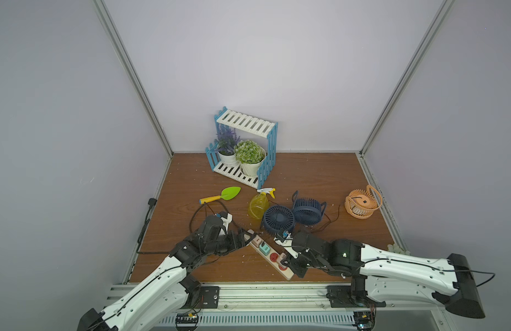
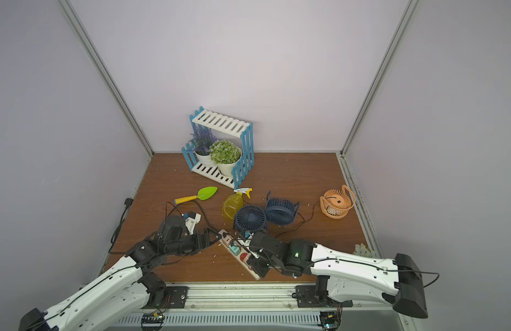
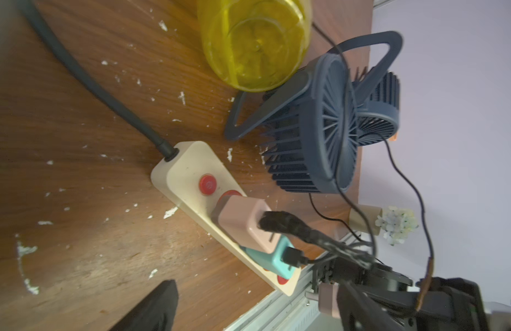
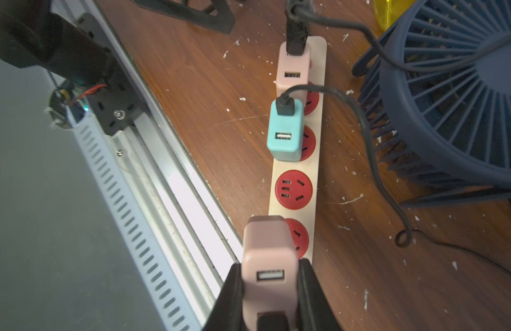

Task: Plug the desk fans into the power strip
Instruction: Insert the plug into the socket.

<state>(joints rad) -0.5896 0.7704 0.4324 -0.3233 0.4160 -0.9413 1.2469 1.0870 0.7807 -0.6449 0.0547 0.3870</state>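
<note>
Right wrist view: right pincer [image 4: 270, 265] clamped on a pink plug [image 4: 267, 243], prongs hidden.
Just beyond: strip [image 4: 318, 48] on the bench [image 4: 220, 86], its end socket [image 4: 299, 238] half under the plug; next socket [image 4: 294, 189] free.
Far end: left pincer [image 1: 248, 237], jaws apart, empty, by the strip's cord end.
Off to the side: fan [image 4: 449, 100], close to the strip.
Risk: unheld, the strip may slide or tip if the prongs miss; loose cords [image 4: 366, 123] could snag.
Writing: none legible.

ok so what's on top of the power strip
On the power strip sit a pink adapter and a teal adapter. The third socket is bare. The right gripper holds a second pink adapter over the last socket; its prongs are hidden.
</note>
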